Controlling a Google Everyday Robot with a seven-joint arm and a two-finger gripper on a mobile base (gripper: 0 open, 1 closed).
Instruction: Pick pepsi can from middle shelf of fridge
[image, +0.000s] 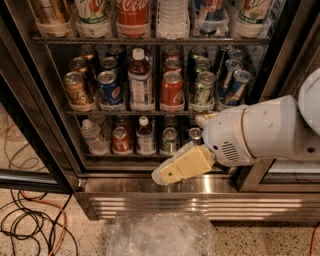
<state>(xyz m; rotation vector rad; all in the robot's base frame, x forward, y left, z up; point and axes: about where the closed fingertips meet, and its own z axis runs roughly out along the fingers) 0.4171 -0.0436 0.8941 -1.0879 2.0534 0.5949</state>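
Observation:
The pepsi can (110, 90), dark blue with the round emblem and a silver top, stands at the front of its lane on the middle shelf (150, 113) of the fridge (200, 202), second lane from the left. More cans stand behind it. My gripper (164, 175), cream-coloured on a thick white arm (260, 132), hangs in front of the lower shelf and the steel base. It is below and to the right of the pepsi can and apart from it. The arm comes in from the right.
Beside the pepsi can stand a gold can (77, 91), a brown bottle (140, 82), a red Coca-Cola can (172, 90), a green can (202, 90) and slim blue-silver cans (236, 85). Drink cans stand on the rack above. Cables (30, 225) and crumpled clear plastic (160, 235) lie on the floor.

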